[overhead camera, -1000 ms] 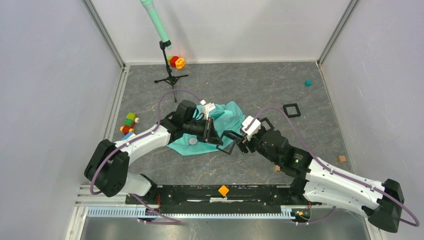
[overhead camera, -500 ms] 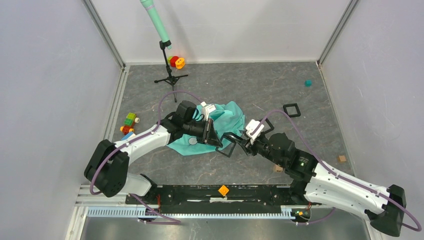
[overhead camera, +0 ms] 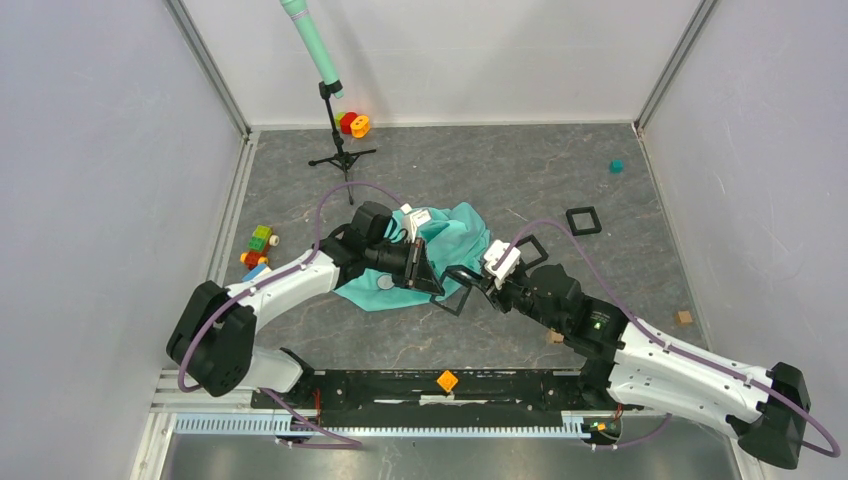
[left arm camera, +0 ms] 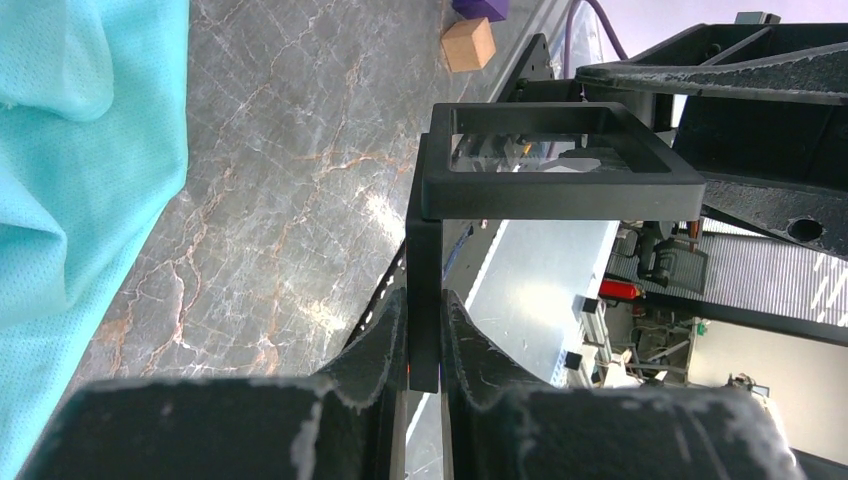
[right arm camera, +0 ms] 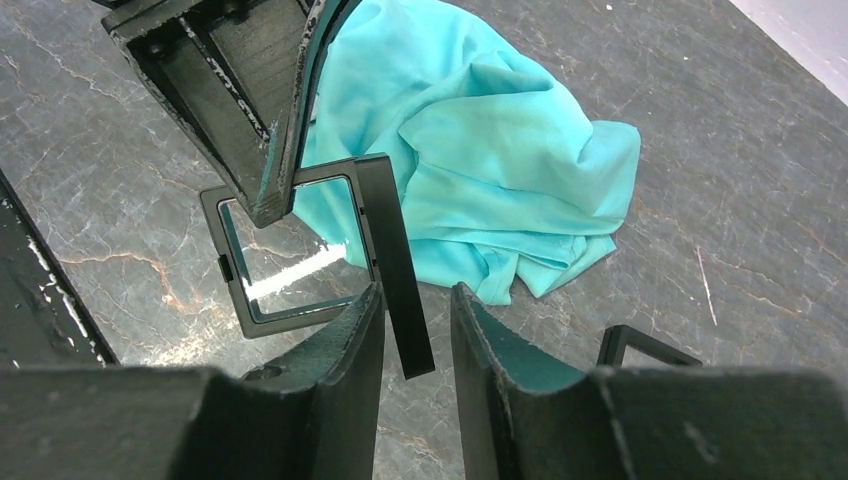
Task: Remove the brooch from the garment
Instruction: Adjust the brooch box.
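The turquoise garment (overhead camera: 455,235) lies crumpled mid-table and also shows as the garment (right arm camera: 470,130) and the garment (left arm camera: 60,150). A small round grey disc (overhead camera: 386,282), apparently the brooch, sits on its near-left part. My left gripper (overhead camera: 437,287) is over the cloth's near edge. It is shut on one side bar of a black square frame (left arm camera: 560,190), as the left gripper (left arm camera: 425,300) shows. My right gripper (right arm camera: 415,295) straddles a bar of another black frame, which meets the held one at a right angle. Its jaws are narrowed but open, with a gap still showing beside the bar.
A third black square frame (overhead camera: 583,219) lies far right of the garment, a fourth (overhead camera: 530,250) by my right wrist. A tripod stand (overhead camera: 340,140), toy blocks (overhead camera: 258,247), a teal cube (overhead camera: 616,166) and a wooden cube (overhead camera: 683,318) are scattered around.
My right gripper has moved in toward the held frame and narrowed its jaws round another frame's bar. The left gripper keeps its grip and has barely moved.
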Tool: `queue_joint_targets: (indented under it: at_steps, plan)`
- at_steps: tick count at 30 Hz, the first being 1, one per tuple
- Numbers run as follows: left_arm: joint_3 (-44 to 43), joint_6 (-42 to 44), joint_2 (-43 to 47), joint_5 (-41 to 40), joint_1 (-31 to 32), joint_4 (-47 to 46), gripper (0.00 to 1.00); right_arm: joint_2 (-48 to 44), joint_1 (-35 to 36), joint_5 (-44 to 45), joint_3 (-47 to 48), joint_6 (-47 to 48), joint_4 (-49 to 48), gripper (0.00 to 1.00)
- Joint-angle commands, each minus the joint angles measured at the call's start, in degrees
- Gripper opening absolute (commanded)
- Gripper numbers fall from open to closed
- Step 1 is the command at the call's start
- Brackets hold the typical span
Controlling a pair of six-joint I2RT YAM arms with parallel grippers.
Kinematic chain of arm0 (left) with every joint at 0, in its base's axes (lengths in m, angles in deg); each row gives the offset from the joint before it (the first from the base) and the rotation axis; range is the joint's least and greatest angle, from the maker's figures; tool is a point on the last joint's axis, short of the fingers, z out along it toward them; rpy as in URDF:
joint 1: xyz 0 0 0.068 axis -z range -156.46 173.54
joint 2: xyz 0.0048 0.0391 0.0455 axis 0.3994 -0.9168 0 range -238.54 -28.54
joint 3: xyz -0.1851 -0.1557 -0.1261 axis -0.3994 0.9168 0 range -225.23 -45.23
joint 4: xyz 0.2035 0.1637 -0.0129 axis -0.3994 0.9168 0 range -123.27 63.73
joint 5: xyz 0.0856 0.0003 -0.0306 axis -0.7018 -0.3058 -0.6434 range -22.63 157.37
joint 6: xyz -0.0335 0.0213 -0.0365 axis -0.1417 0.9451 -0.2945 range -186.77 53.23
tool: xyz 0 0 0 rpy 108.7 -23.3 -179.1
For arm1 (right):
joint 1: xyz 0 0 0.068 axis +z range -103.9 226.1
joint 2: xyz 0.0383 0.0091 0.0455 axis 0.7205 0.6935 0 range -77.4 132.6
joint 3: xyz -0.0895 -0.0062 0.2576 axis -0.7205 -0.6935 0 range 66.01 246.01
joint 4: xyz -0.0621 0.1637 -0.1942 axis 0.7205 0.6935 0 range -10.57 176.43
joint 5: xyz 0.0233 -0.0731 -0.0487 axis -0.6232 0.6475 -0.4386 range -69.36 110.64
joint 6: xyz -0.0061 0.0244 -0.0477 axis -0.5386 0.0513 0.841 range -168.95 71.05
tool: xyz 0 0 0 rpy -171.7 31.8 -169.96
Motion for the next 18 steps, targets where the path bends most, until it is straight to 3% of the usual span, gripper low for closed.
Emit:
queue_joint_targets:
  at_steps: [1, 6, 12, 18]
  plan:
    - [-2.53, 1.73, 1.02, 0.2, 0.08, 1.95, 0.14, -0.73, -0.19, -0.68, 1.98, -0.14, -0.24, 0.37]
    - [-2.49, 2.09, 0.93, 0.19, 0.1, 2.03, 0.14, -0.51, -0.15, -0.93, 3.0, -0.06, 1.27, 0.42]
    - [-2.41, 2.6, 1.44, -0.34, 0.1, 2.99, 0.14, -0.28, -0.19, -1.42, 3.34, -0.03, 1.88, 0.37]
    - [-2.49, 2.77, 1.35, -0.57, 0.09, 3.13, 0.14, -0.35, -0.19, -2.63, 3.76, -0.03, 2.38, 0.15]
